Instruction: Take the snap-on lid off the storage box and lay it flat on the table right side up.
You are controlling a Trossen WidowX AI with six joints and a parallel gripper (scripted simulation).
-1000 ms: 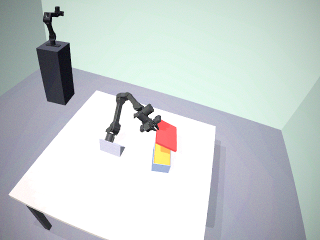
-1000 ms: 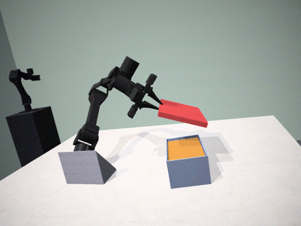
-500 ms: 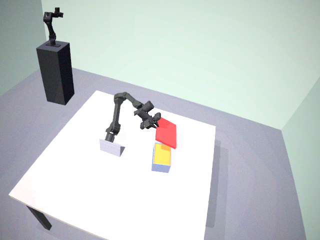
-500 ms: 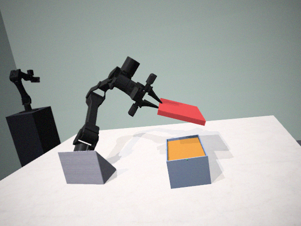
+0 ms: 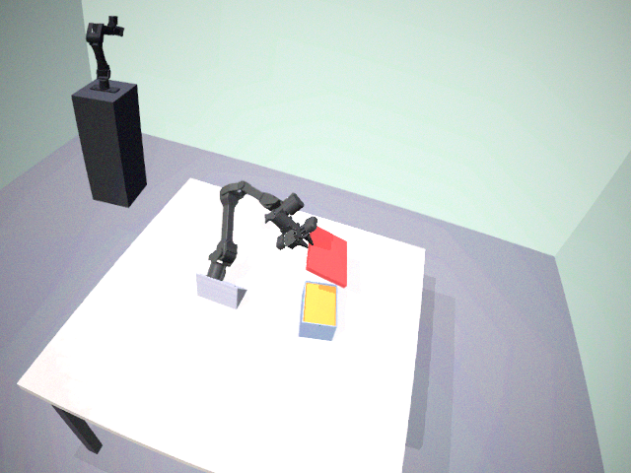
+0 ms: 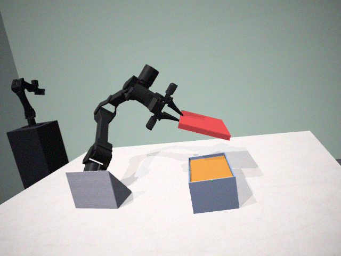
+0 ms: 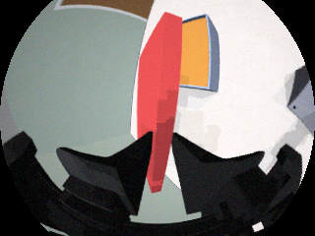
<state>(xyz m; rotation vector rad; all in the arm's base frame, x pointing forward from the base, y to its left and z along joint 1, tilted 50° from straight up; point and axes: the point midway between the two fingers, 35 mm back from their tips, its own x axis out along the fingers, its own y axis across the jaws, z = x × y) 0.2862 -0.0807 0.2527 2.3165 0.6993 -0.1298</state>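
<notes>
My gripper [image 5: 310, 245] [image 6: 180, 118] [image 7: 161, 136] is shut on one edge of the red lid [image 5: 328, 256] [image 6: 203, 124] [image 7: 164, 74]. The lid is held in the air, above and behind the box, tilted with its far end lower than the gripped edge. Its broad smooth face points upward in the exterior view. The blue-grey storage box [image 5: 316, 330] [image 6: 214, 194] [image 7: 214, 59] stands upright on the table, uncovered, with an orange-yellow surface showing inside its rim. Lid and box do not touch. The lid's underside is hidden in the top and exterior views.
A grey wedge-shaped block [image 5: 218, 291] [image 6: 92, 190] [image 7: 305, 100] stands in front of the arm's base on the white table [image 5: 203, 376] [image 6: 154, 228]. A second arm [image 5: 101, 53] [image 6: 24, 102] stands on a dark pedestal [image 5: 109, 147] [image 6: 38, 154] beyond the table.
</notes>
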